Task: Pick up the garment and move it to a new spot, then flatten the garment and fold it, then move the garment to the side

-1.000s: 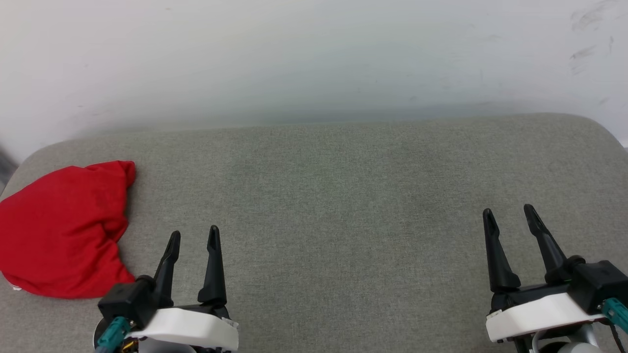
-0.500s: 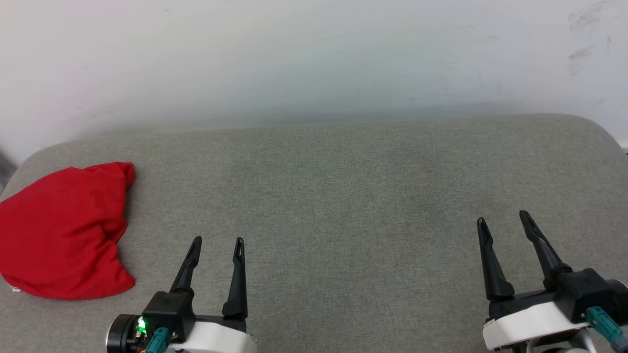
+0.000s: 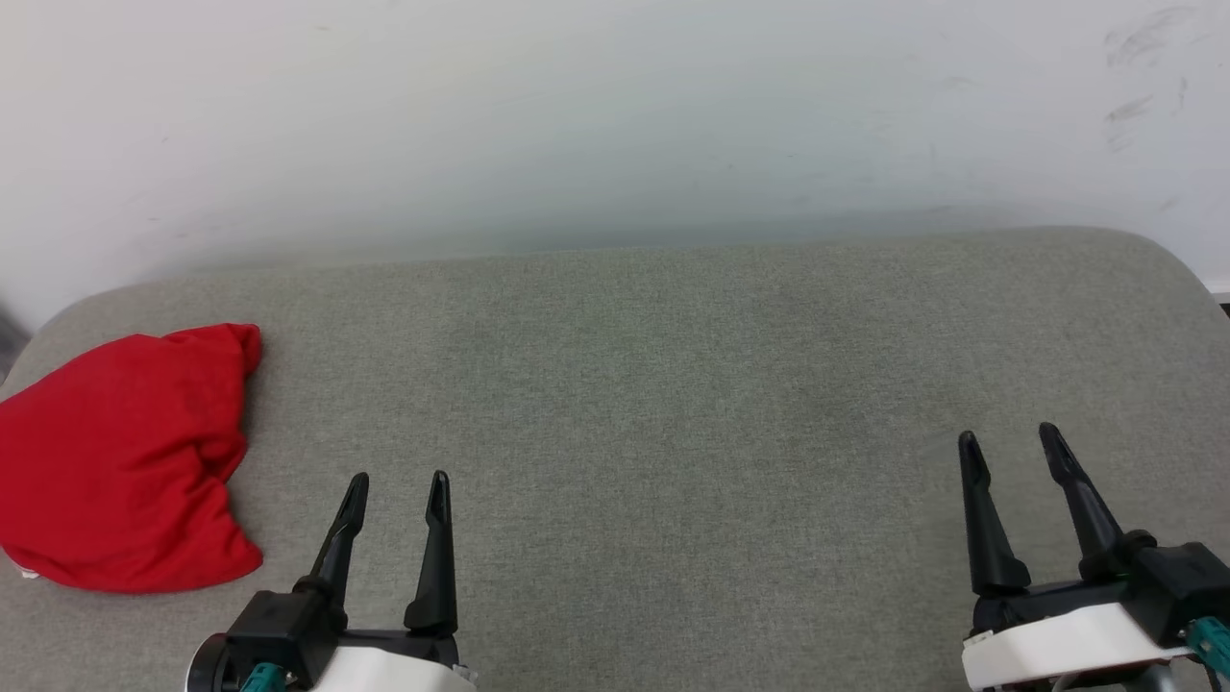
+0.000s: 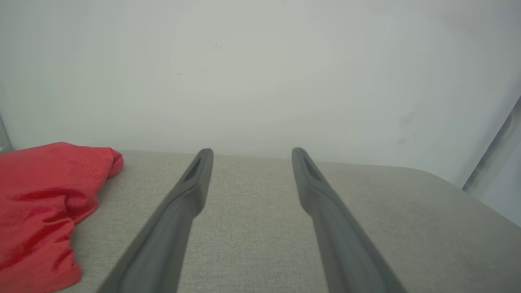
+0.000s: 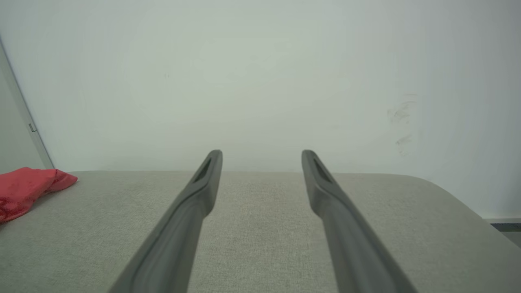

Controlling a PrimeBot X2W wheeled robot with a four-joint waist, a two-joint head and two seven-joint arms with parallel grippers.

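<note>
The garment (image 3: 120, 461) is a red bundle folded over on itself at the far left of the grey cushioned surface (image 3: 673, 384); a sliver of white peeks out at its lower left edge. It also appears at the left in the left wrist view as the garment (image 4: 36, 211) and far left in the right wrist view as the garment (image 5: 28, 187). My left gripper (image 3: 399, 483) stands open to the right of the garment, apart from it, with nothing between its fingers. My right gripper (image 3: 1009, 439) stands open at the lower right over bare fabric.
A white wall (image 3: 615, 115) rises directly behind the cushioned surface. The surface has rounded far corners at the left and right (image 3: 1168, 252). A pale vertical edge (image 5: 24, 110) runs along the wall at the left in the right wrist view.
My left gripper has drawn back toward the bottom of the head view and shifted right, away from the garment. The right gripper has dropped back slightly. The garment lies as before.
</note>
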